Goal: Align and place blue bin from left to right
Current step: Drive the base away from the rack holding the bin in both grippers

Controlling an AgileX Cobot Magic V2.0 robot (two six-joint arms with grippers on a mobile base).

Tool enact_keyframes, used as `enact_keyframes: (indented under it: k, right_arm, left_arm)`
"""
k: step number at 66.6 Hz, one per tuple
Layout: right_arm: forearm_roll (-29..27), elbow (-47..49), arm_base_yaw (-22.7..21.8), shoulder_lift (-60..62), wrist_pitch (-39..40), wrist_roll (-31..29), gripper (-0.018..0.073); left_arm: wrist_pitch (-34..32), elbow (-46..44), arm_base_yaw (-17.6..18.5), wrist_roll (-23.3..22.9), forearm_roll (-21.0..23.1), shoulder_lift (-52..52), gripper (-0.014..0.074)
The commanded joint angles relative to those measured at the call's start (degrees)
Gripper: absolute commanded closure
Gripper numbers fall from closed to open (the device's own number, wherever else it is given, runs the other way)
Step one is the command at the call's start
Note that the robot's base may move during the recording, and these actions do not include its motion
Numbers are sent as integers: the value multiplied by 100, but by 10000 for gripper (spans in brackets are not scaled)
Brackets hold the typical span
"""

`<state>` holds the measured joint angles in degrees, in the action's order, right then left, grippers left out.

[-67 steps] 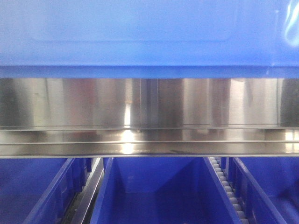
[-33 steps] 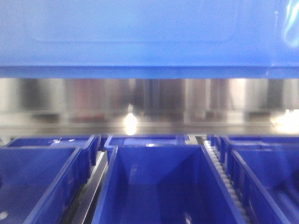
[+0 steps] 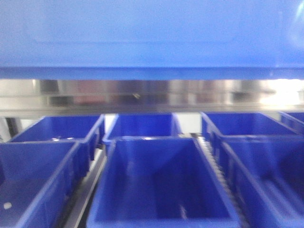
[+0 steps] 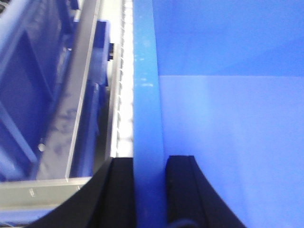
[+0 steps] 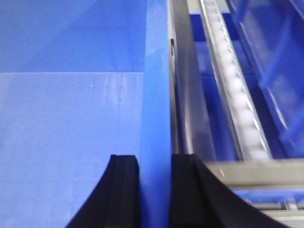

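The blue bin (image 3: pixel 152 38) fills the top of the front view, held up close to the camera with its flat side wall towards me. In the left wrist view its left rim (image 4: pixel 147 95) runs up the frame, and my left gripper (image 4: pixel 149 164) is shut on that rim, one black finger outside and one inside. The right wrist view shows the bin's right rim (image 5: pixel 156 85) clamped the same way by my right gripper (image 5: pixel 156 161). The bin's smooth inner floor (image 5: pixel 66 142) lies beside the fingers.
Below the held bin stand several more blue bins (image 3: pixel 156 180) in rows on a steel rack. Roller tracks (image 5: pixel 232 95) and steel rails (image 4: pixel 85 71) run between the lanes. A steel shelf beam (image 3: pixel 152 102) crosses behind.
The front view has shifted over the last second: the steel beam has slid up the frame, and a back row of blue bins has come into sight. The held bin stays at the top.
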<state>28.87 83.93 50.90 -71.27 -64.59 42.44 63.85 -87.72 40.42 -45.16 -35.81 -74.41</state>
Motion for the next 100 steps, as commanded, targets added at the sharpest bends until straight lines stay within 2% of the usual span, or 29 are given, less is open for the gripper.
enact_keyframes:
  k: [1,17,100]
  right_arm:
    - [296,58,21,121,375,-105,637]
    - [296,58,21,121,375,-105,637]
    - [296,58,21,121,375,-105,637]
  left_arm:
    - [-370,-62,63,36,-255,105,707]
    - [-371,-62,53,36,-367,105,707]
    - [-514,-62,53,36,-369,105,707]
